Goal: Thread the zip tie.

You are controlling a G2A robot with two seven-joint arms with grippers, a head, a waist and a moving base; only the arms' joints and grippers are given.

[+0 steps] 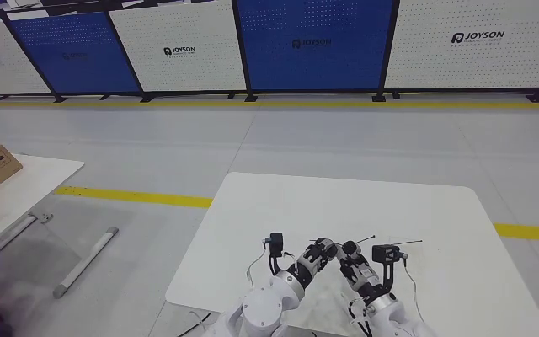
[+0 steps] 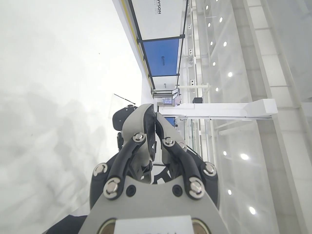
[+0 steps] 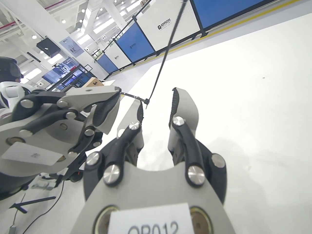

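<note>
Zip tie (image 3: pixel 165 54): thin and black, held above the white table (image 1: pixel 278 211) between the two grippers, near the middle of the table's near edge. A short stretch runs from the tips of the left gripper (image 3: pixel 119 94) to a small block; from that block a long stretch reaches away toward the far right and ends in a thicker tip. Whether the strap passes through the block cannot be told.

Left gripper: jaws closed tight on the end of the short stretch; in its own wrist view the ribbed pads meet with hardly a gap.

Right gripper (image 3: pixel 158 96): just to the right of the left one; jaws parted wide, with nothing between them. The tie's block sits just beside the tip of one finger (image 3: pixel 133 116), the one nearer the left gripper; whether block and finger touch cannot be told.

Surroundings: grey floor around the table; a yellow line (image 1: pixel 135 196) crossing the floor to the left of the table, and a second one further off along the foot of the panels. A row of blue and white panels (image 1: pixel 316 42) stands across the far side. A second white table (image 1: pixel 34 181) stands at the far left, with the corner of a cardboard box (image 1: pixel 7 164) on it.
</note>
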